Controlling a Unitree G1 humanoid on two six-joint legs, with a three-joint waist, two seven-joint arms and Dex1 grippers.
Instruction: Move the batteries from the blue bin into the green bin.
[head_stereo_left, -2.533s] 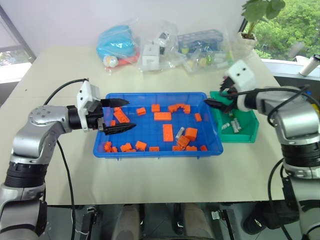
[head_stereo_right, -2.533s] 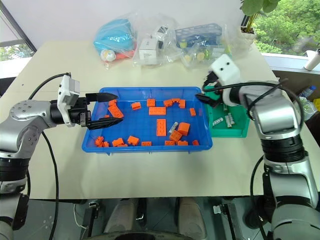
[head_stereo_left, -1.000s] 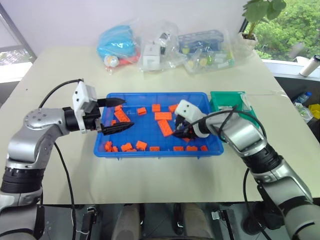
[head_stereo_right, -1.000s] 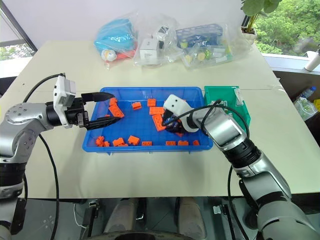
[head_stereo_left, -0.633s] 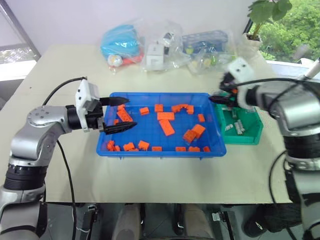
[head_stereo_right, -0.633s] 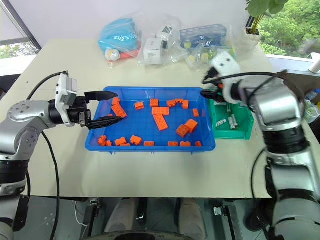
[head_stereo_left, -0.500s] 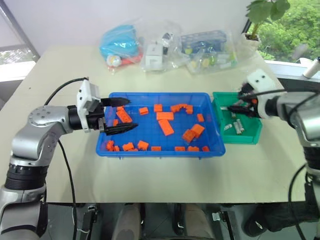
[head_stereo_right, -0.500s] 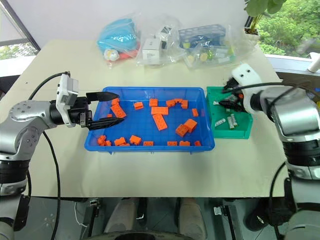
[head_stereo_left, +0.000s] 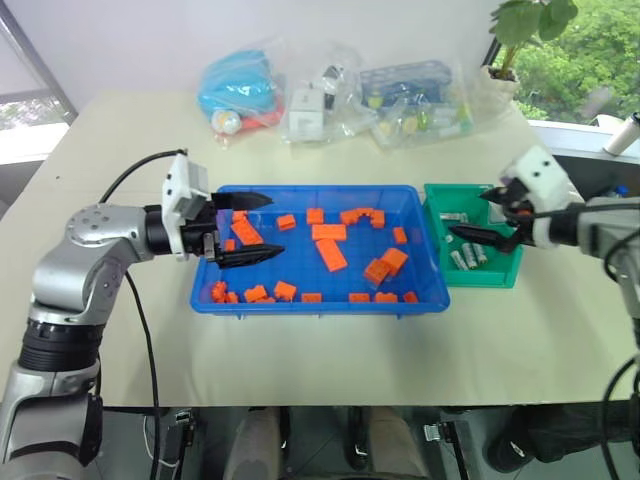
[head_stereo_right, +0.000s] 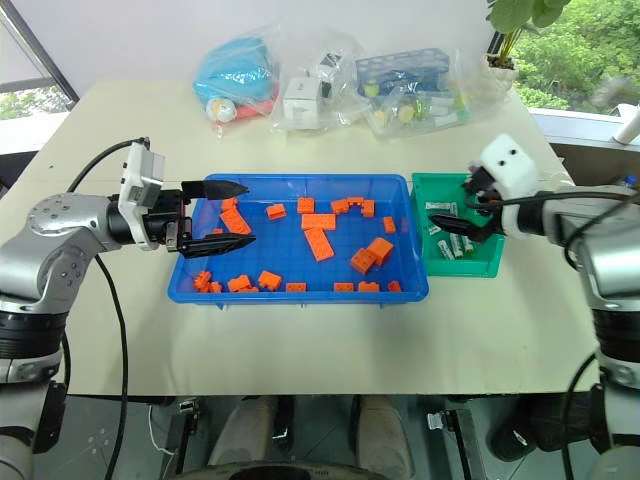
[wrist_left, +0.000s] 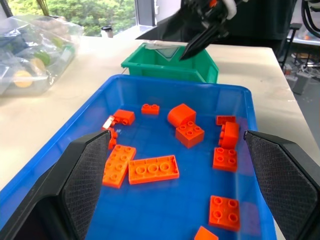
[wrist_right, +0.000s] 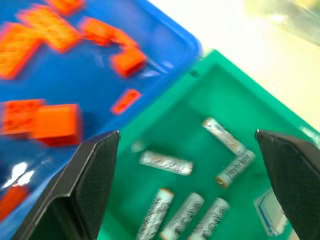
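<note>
the right gripper (head_stereo_right: 452, 218) hangs over the green bin (head_stereo_right: 487, 262) with its jaws spread wide and nothing between them, and six batteries (wrist_right: 165, 163) lie loose on the bin's floor, some side by side and others angled off on their own. the left gripper (head_stereo_left: 246, 228) is likewise wide open and empty, poised over the left end of the blue bin (head_stereo_left: 317, 303), pointing across it towards the green bin. inside the blue bin the views show orange bricks (head_stereo_left: 331, 254) scattered about, plus one small pale glint beside a brick (wrist_left: 109, 121) in the left wrist view, too small to tell whether it is a battery. so the coming move turns on that part of the tray: if that glint is a battery, it lies well ahead of the left gripper and no farther from the right one, making neither arm clearly the nearer. its long axis cannot be made out. otherwise the transfer looks complete.
</note>
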